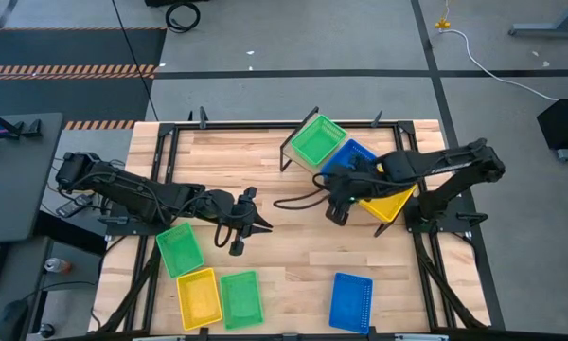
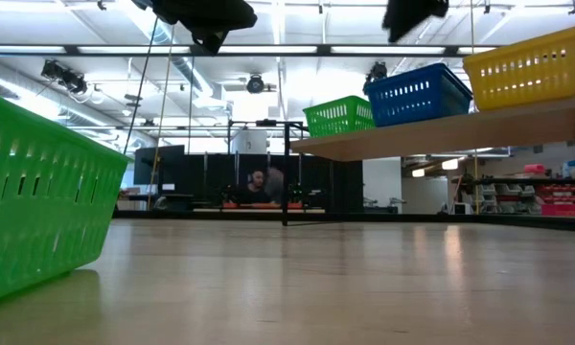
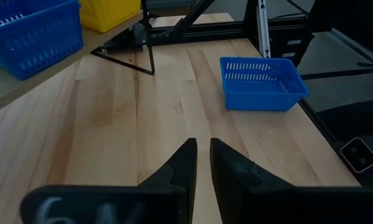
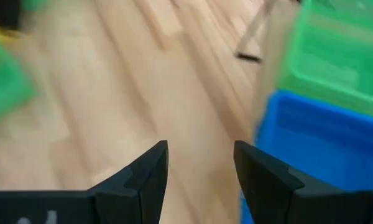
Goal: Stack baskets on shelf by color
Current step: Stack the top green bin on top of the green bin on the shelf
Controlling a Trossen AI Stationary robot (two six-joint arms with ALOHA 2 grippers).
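The shelf (image 2: pixel 460 129) stands on the table's far half, right of the middle, and carries a green basket (image 1: pixel 319 142), a blue basket (image 1: pixel 352 156) and a yellow basket (image 1: pixel 390 204) in a row. On the table near the front lie a green basket (image 1: pixel 180 248), a yellow basket (image 1: pixel 198 297), another green basket (image 1: pixel 240 298) and a blue basket (image 1: pixel 351 301). My right gripper (image 4: pixel 199 149) hangs open above the table beside the shelf's blue basket (image 4: pixel 323 143), with nothing between its fingers. My left gripper (image 3: pixel 202 144) hovers over the table's middle, its fingers a narrow gap apart and empty.
Black frame rails run along the table's edges (image 1: pixel 265 125). Bare wood lies between the two grippers and in front of the shelf (image 1: pixel 293 246). A cable (image 1: pixel 298 201) trails from the right arm. A person sits far behind the table (image 2: pixel 259 182).
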